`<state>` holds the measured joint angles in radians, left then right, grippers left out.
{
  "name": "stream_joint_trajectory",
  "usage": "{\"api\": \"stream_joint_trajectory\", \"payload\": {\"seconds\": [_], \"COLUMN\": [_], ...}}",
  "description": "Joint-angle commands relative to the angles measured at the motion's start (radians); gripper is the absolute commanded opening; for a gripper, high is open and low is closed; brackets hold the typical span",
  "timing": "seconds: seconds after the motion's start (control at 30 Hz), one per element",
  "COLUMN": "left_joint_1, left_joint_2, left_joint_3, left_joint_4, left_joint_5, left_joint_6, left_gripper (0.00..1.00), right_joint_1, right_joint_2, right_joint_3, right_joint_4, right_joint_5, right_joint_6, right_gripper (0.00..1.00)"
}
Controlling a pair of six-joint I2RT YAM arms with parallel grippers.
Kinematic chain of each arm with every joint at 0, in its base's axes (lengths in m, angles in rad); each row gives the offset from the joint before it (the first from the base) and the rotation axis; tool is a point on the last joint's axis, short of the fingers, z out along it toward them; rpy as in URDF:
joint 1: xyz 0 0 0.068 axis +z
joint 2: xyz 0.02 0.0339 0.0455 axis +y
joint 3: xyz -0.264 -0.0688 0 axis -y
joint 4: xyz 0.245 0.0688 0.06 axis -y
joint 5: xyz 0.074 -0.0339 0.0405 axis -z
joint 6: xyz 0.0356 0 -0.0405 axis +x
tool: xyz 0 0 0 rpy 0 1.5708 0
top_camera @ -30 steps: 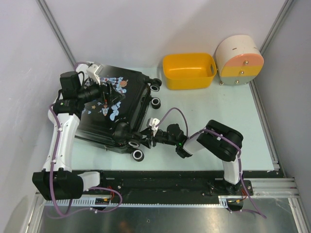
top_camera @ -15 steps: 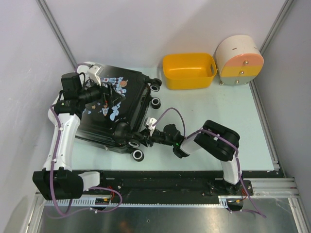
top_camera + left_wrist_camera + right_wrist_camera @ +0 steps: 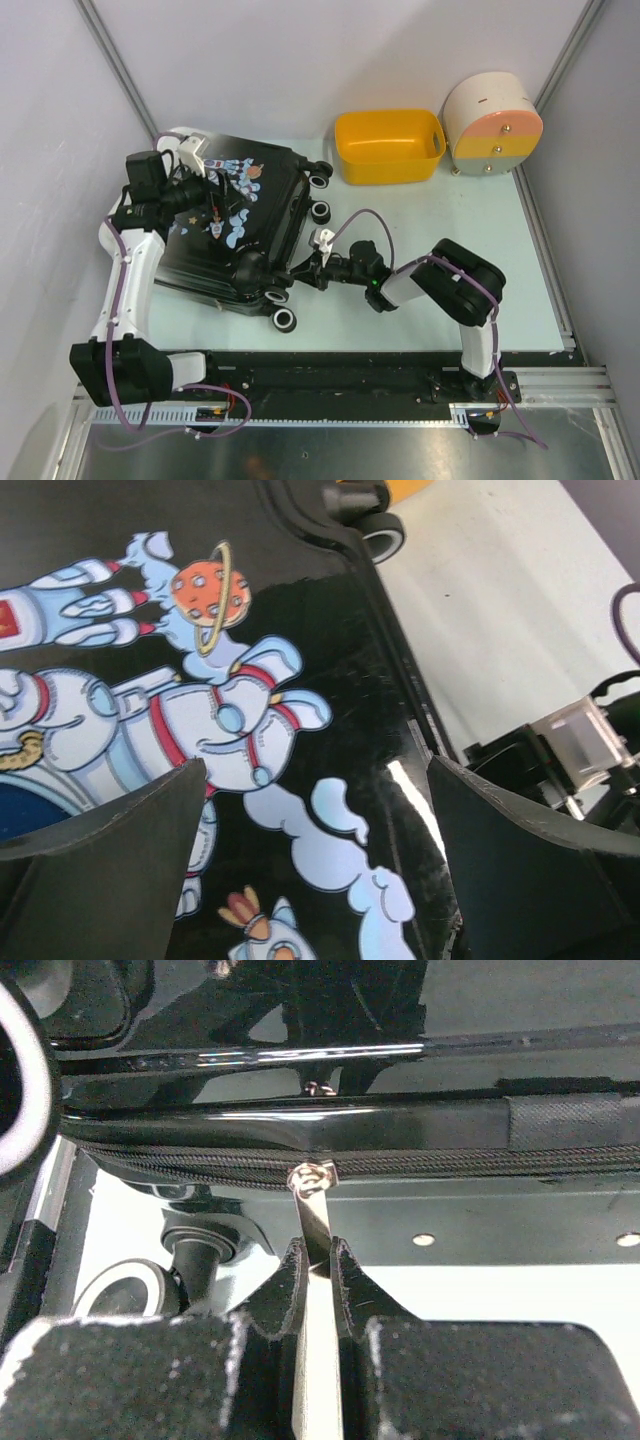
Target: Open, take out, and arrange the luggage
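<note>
Pinching zipper pull (image 3: pixel 316 1215), right fingers (image 3: pixel 284 1288); luggage (image 3: pixel 265 205) seemingly shut.

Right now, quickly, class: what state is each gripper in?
Left gripper: open, over the black hard-shell astronaut-print suitcase.
Right gripper: shut on its thin silver metal zipper pull.

Luggage (image 3: pixel 340 650): hard shell, high-gloss black, smooth, with sharp reflections; the astronaut print lies flat under the gloss.
Zipper (image 3: pixel 470 1164): dark woven tape with fine matt teeth.
Zipper pull (image 3: pixel 316 1210): bright polished metal.
Wheel (image 3: pixel 128 1282): black tread and pale smooth side ring, plastic in look.
Right gripper (image 3: pixel 318 1260): fingers matt black, grainy at the base.
Left gripper (image 3: pixel 315 765): 2 fingers, dull dark grey, faintly rough.
Basket (image 3: pixel 390 150): yellow plastic, smooth, slight sheen.
Drawer box (image 3: pixel 480 100): smooth matt cream.
Table (image 3: pixel 440 215): pale, matt.
</note>
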<state>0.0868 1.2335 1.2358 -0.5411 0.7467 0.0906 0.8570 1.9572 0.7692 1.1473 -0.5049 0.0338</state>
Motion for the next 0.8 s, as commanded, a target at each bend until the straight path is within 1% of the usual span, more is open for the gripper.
{"api": "stream_joint_trajectory", "payload": {"seconds": [0.0,0.17,0.37,0.43,0.53,0.63,0.77], "left_joint_1": [0.037,0.053,0.054,0.054,0.053,0.054,0.057], "left_joint_2": [0.024,0.038,0.044,0.046,0.05,0.049,0.046], "left_joint_3": [-0.009,-0.015,-0.022,-0.021,-0.021,-0.021,-0.024], "left_joint_4": [0.015,0.016,0.015,0.015,0.016,0.015,0.017], "left_joint_5": [-0.027,-0.03,-0.03,-0.027,-0.027,-0.027,-0.03], "left_joint_6": [0.064,0.07,0.081,0.08,0.078,0.086,0.09], "left_gripper": [0.96,0.95,0.95,0.95,0.95,0.95,0.95], "right_joint_1": [-0.101,-0.177,-0.242,-0.254,-0.268,-0.285,-0.3], "right_joint_2": [-0.058,-0.032,0.003,0.015,0.049,0.086,0.097], "right_joint_3": [-0.001,0.054,0.137,0.176,0.247,0.301,0.32], "right_joint_4": [0.008,-0.076,-0.116,-0.124,-0.159,-0.196,-0.19], "right_joint_5": [-0.003,-0.047,-0.132,-0.136,-0.109,-0.046,0.005], "right_joint_6": [-0.005,0.018,0.092,0.101,0.147,0.19,0.207], "right_gripper": [0.0,0.0,0.0,0.0,0.0,0.0,0.0]}}
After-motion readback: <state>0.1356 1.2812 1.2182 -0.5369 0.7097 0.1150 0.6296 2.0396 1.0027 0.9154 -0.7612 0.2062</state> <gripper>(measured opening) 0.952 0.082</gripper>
